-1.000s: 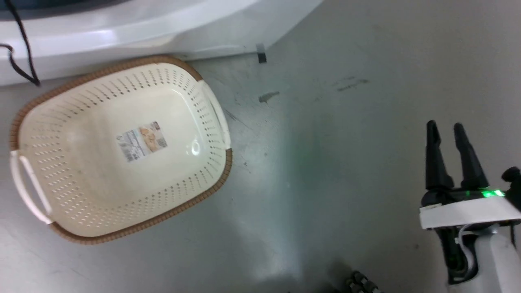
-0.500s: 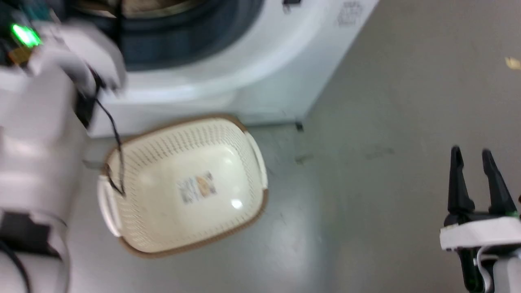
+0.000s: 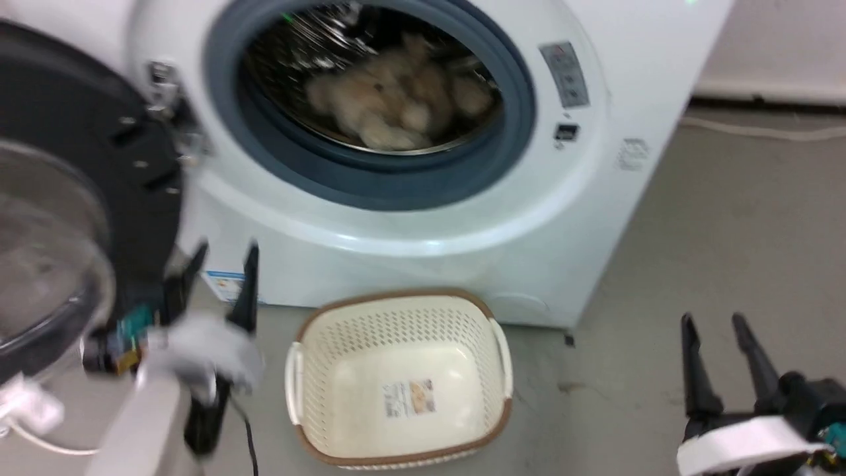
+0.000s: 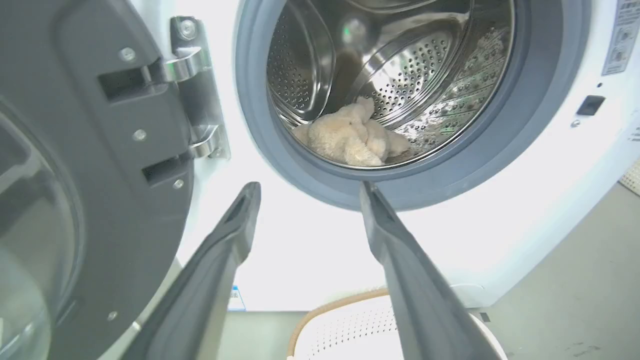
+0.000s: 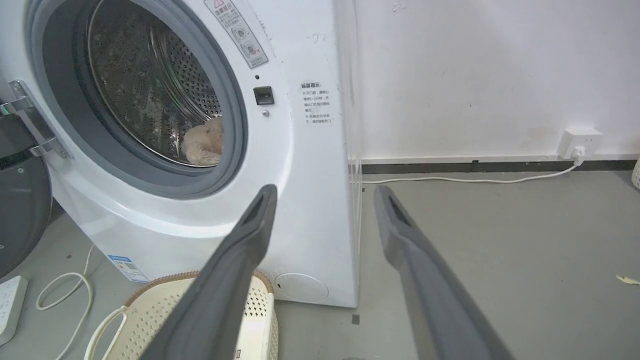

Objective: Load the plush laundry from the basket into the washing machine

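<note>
Head view first: the washer (image 3: 581,198) stands across the top with its door (image 3: 79,165) swung wide open on the left. The bear (image 3: 390,109) lies inside the drum, blurred but well behind the grey ring. The basket (image 3: 396,295) sits on the floor (image 3: 727,231) just in front of the washer's lower edge, a label on its bottom. The left gripper (image 3: 227,254) hangs between the open door and the basket's left rim, fingers spread wide and holding nothing. The right gripper (image 3: 712,327) is low on the right over open floor, well apart from the basket, jaws just as wide and empty. Over to the left wrist view: the two fingers point at the white front just below the ring, and the bear rests at the drum's bottom near the front lip. The door's hinge edge is close on the left, and the basket rim peeks in below. Now the right wrist view: the washer's right corner runs down between the spread fingers, and right of it there's open floor all the way to the wall (image 5: 475,75). There a white cord (image 5: 475,180) trails along the skirting to a socket (image 5: 580,140), and a power strip (image 5: 10,305) lies at lower left.
</note>
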You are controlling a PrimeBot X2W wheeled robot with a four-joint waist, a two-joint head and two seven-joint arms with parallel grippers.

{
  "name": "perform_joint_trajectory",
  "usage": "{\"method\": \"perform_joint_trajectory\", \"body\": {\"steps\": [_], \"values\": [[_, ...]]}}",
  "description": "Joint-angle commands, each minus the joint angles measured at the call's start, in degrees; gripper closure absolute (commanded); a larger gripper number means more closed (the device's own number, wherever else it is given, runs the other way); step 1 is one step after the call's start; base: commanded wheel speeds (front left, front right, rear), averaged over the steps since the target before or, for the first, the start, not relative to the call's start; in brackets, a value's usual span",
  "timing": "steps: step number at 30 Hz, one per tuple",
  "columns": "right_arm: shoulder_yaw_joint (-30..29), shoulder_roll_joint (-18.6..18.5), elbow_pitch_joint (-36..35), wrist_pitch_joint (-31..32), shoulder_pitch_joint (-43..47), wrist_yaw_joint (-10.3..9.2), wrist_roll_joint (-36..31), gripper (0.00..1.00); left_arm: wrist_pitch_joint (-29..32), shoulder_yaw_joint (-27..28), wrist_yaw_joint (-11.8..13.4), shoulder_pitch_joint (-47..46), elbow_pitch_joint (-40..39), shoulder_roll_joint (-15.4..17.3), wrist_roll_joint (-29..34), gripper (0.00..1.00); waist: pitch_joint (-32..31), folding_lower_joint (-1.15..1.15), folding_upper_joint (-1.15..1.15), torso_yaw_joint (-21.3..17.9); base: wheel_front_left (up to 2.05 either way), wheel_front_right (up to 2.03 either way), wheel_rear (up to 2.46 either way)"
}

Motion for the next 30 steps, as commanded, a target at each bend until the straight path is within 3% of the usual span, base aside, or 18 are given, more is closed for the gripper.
{"method": "perform_joint_trajectory", "body": {"steps": [1,3,4,11,16,24,30], "values": [[0.43,-0.04,-0.14,-0.25,1.16,0.03,-0.47,0.0,-0.29,0.85,0.79,2.88,-2.5,-0.15,-0.07,0.0,-2.6,0.02,0.0,2.58,0.0,0.0,0.0],[1.25,-0.04,-0.12,-0.25,2.22,0.03,-0.87,0.0,-0.29,2.51,2.2,7.66,-7.42,-0.04,0.3,0.0,-3.54,0.02,0.0,3.14,0.0,0.0,0.0],[1.58,-0.04,-0.33,-0.25,3.81,0.03,-0.91,0.0,-0.29,3.93,3.6,14.32,-13.77,-0.88,1.32,0.0,-4.71,0.02,0.0,4.04,0.0,0.0,0.0],[2.35,-0.04,-0.62,-0.25,7.22,0.03,-0.7,0.0,-0.3,7.25,6.68,26.57,-24.63,-5.93,6.71,0.0,-7.15,0.02,0.0,4.84,0.0,0.0,0.0],[1.55,-0.04,-1.11,-0.25,8.39,0.03,-1.25,0.0,-0.3,8.22,4.91,31.05,-27.57,-8.61,9.12,0.0,-7.81,0.02,0.0,5.54,0.0,0.0,0.0],[1.43,-0.04,-0.98,-0.25,9.76,0.03,-1.45,0.0,-0.3,8.69,1.99,32.98,-25.98,-9.49,12.06,0.0,-8.44,0.02,0.0,6.42,0.0,0.0,0.0],[1.57,-0.04,-0.56,-0.25,9.98,0.03,-0.59,0.0,-0.3,8.93,1.26,33.49,-25.55,-10.14,13.37,0.0,-8.53,0.02,0.0,6.36,0.0,0.0,0.0]]}}
